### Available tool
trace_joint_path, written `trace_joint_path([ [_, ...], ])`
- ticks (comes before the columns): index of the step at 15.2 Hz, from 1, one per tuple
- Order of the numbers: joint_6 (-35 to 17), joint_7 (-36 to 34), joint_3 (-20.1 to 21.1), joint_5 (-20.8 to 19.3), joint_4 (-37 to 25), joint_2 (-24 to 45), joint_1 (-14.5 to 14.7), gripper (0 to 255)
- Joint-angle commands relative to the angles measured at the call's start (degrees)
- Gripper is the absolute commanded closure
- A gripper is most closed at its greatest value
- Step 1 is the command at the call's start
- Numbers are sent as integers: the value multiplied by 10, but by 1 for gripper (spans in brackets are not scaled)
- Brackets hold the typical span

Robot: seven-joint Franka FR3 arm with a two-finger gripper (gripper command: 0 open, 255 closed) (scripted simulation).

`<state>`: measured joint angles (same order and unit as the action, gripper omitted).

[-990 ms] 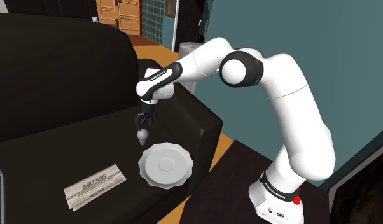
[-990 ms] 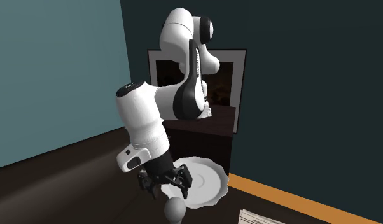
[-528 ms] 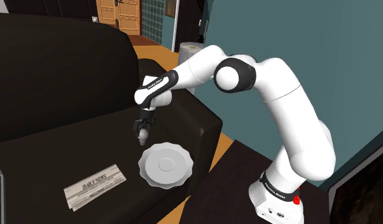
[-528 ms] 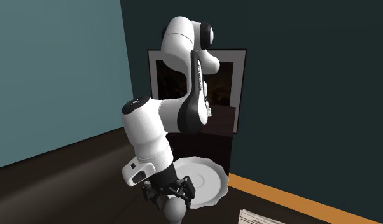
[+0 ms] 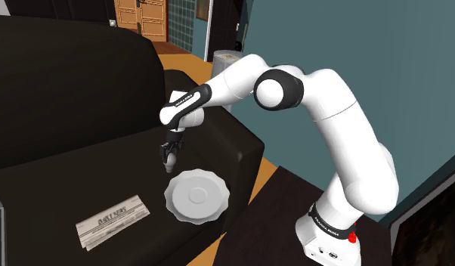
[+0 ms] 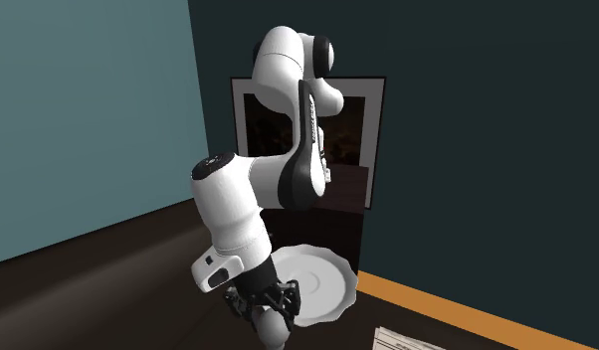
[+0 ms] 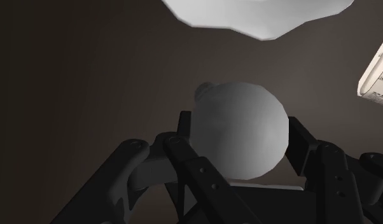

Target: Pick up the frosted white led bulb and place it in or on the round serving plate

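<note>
Gripper [image 7: 238, 130] jaws narrow: fingers [image 7: 189, 167] press both flanks of grey-white LED bulb [image 7: 242, 143], which rests on dark sofa seat [image 5: 105, 177]. In shoulder view we see scalloped round plate [image 5: 172, 199] near, at 5 o'clock of LED bulb; folded newspaper [image 5: 112, 221] at 8 o'clock of plate. We judge grasp made, lift pending. Next: raise, carry toward 5 o'clock, lower over plate centre, release.

Wrist view: plate [image 7: 260, 16], newspaper [image 7: 376, 70] cut by edges; bulb [image 7: 240, 130] partly behind end effector [image 7: 240, 124]
</note>
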<state>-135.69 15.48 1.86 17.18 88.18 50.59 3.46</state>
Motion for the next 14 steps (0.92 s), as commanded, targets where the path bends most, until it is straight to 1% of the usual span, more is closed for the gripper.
trace_joint_path([
  [1, 0, 0, 0, 0, 0, 0, 0, 255],
  [9, 0, 0, 0, 0, 0, 0, 0, 255],
  [14, 18, -6, -2, -2, 12, -31, 1, 255],
])
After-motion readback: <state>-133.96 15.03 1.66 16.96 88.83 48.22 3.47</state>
